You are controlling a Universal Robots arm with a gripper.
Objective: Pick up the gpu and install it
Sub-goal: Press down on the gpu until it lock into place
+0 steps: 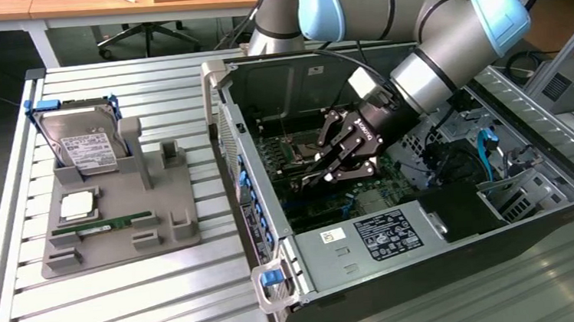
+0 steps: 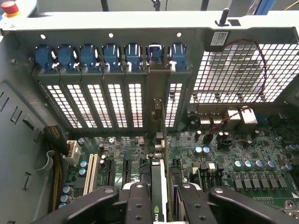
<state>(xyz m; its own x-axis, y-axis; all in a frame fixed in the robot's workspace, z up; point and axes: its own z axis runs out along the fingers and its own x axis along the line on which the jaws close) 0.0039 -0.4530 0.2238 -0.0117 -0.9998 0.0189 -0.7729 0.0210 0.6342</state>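
Inside the open computer case [image 1: 270, 208], the pincer [image 2: 161, 198] is clamped on the gpu [image 2: 159, 184], a thin dark card standing edge-on, apparently above the motherboard [image 2: 233, 154] slots.

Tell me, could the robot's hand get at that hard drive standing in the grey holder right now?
Probably not as it stands: the hand is down inside the computer case, gripping the gpu. The hard drive stands outside, beyond the case wall, with nothing covering it.
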